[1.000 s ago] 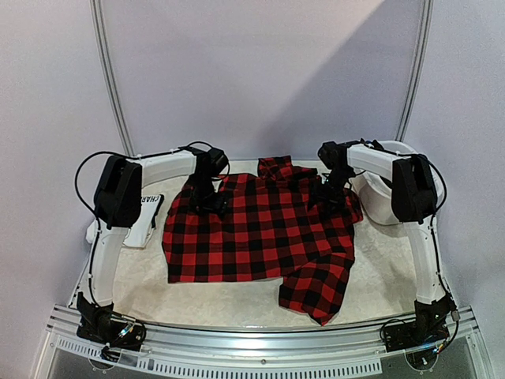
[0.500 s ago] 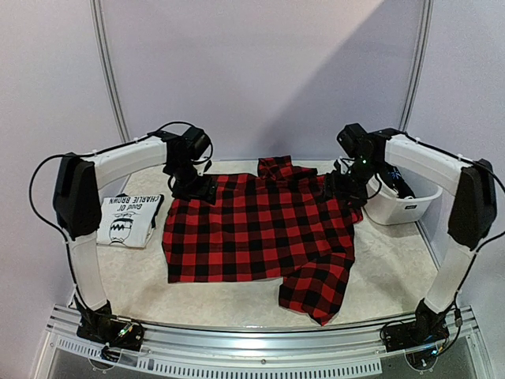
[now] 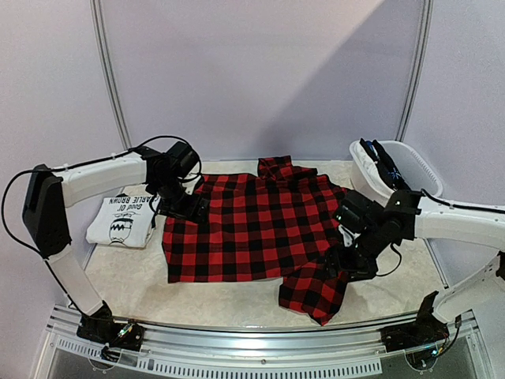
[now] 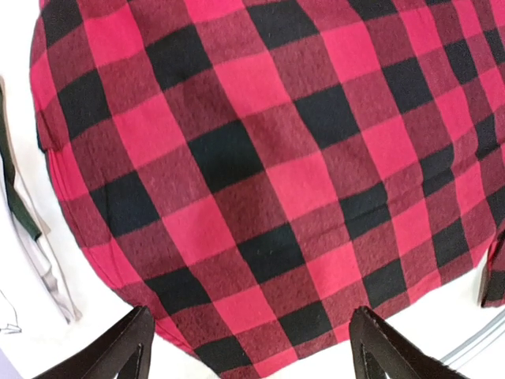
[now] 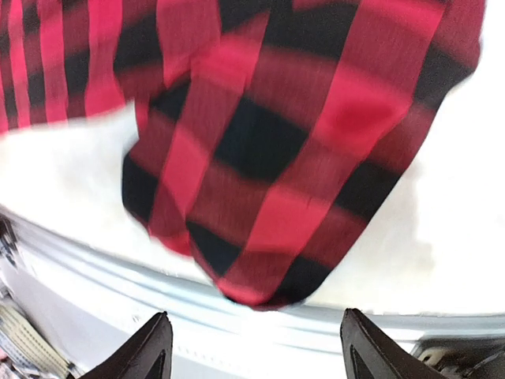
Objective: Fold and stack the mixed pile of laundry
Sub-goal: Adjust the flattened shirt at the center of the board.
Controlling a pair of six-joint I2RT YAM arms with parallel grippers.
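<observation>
A: On the desk [image 3: 229, 296], centre: red-black plaid shirt [image 3: 260, 229], spread flat, one sleeve angled toward the near edge.
B: Left hand [image 3: 189, 207]?
A: Over the shirt's left side, fingers wide apart, gripping nothing.
B: Right hand [image 3: 343, 264]?
A: Above the near sleeve, equally wide, empty.
B: Elsewhere?
A: Folded white T-shirt [image 3: 122, 223] far left; dark garments [image 3: 383, 162] in tub [image 3: 410, 162], right.

A robotics lab test cell rather than a home. A white left arm [image 3: 99, 174] and right arm [image 3: 465, 221] are bolted to an aluminium rail [image 3: 260, 335] along the near edge of a pale desk [image 3: 229, 296]. Plain lilac panels [image 3: 260, 79] and bare metal frame poles [image 3: 113, 79] enclose it.
</observation>
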